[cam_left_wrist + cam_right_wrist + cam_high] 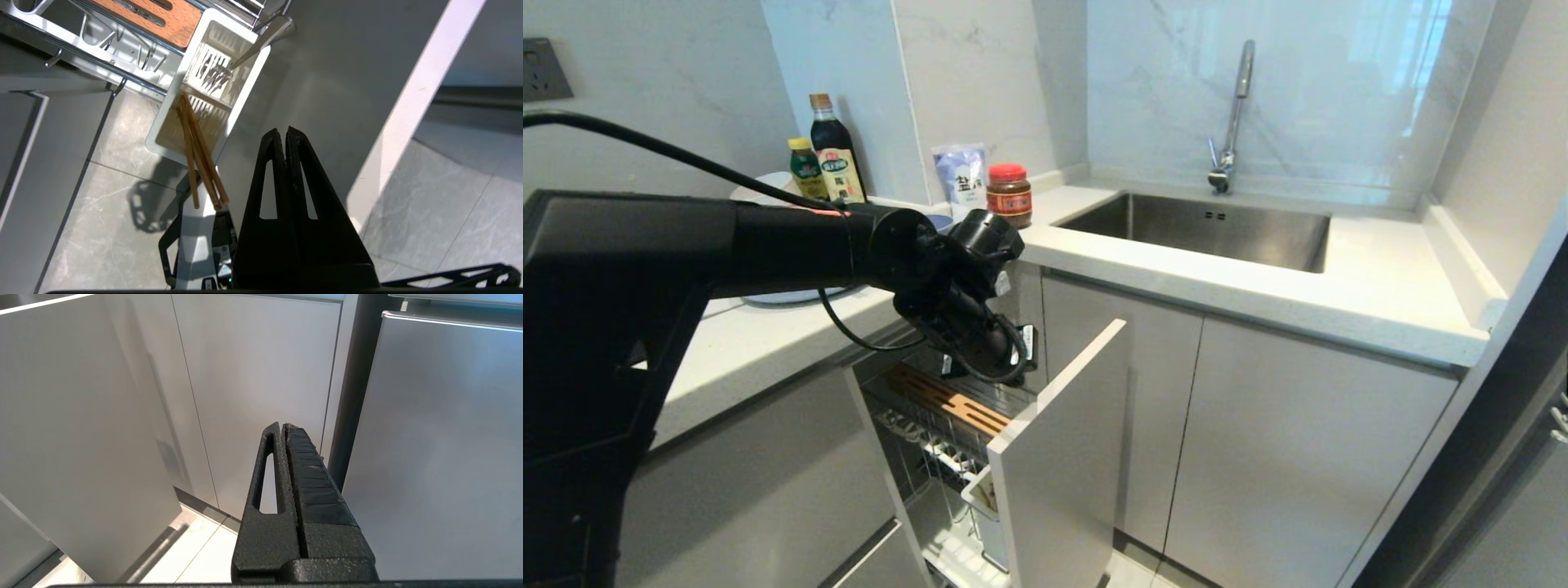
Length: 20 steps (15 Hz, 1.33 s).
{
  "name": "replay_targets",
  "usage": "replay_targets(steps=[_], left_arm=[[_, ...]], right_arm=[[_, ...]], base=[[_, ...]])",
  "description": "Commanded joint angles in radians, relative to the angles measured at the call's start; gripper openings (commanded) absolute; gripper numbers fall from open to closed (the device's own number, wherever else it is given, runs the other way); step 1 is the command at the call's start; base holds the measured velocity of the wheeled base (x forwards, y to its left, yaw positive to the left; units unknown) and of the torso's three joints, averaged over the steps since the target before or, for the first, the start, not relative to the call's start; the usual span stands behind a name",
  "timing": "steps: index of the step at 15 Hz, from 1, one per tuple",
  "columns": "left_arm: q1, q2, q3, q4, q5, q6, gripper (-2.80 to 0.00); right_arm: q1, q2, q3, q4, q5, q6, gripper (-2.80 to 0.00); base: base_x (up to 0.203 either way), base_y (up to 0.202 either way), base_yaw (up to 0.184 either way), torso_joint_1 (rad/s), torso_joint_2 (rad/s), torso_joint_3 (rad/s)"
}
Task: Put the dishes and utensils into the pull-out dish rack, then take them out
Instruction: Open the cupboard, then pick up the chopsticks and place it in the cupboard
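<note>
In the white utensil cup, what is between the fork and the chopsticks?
In the left wrist view, a slotted white divider wall of the utensil cup separates them: the fork stands in one compartment, the chopsticks in the next.

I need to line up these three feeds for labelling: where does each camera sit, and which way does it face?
Head: high, facing down at the pull-out dish rack and sink; left arm crosses.
Left wrist: behind the shut left gripper, above chopsticks and fork in the utensil cup.
Right wrist: behind the shut right gripper, facing cabinet doors.
Head and left wrist share the rack.
</note>
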Motion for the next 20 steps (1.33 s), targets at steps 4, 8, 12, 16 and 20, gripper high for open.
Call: replay_targets(steps=[4, 8, 12, 16, 20], left_arm=[[-0.075, -0.003, 0.052, -0.002, 0.001, -0.004, -2.80], [-0.123, -0.009, 0.109, -0.042, 0.001, -0.004, -2.80], [-0.147, -0.024, 0.135, -0.059, 0.001, -0.004, -2.80], [-0.187, -0.040, 0.161, -0.061, 0.000, -0.004, -2.80], [-0.227, -0.046, 0.184, -0.062, -0.001, -0.006, -2.80]], right_arm=[[0.000, -0.003, 0.002, 0.000, 0.000, 0.000, -2.80], [0.000, -0.003, 0.002, 0.000, 0.000, 0.000, -2.80], [0.000, -0.003, 0.002, 0.000, 0.000, 0.001, -2.80], [0.000, -0.003, 0.002, 0.000, 0.000, 0.001, -2.80], [0.000, -0.003, 0.002, 0.000, 0.000, 0.000, -2.80]], base=[[0.000, 0.000, 0.000, 0.000, 0.00, 0.000], [0.000, 0.000, 0.000, 0.000, 0.00, 0.000], [0.000, 0.000, 0.000, 0.000, 0.00, 0.000], [0.000, 0.000, 0.000, 0.000, 0.00, 0.000], [0.000, 0.000, 0.000, 0.000, 0.00, 0.000]])
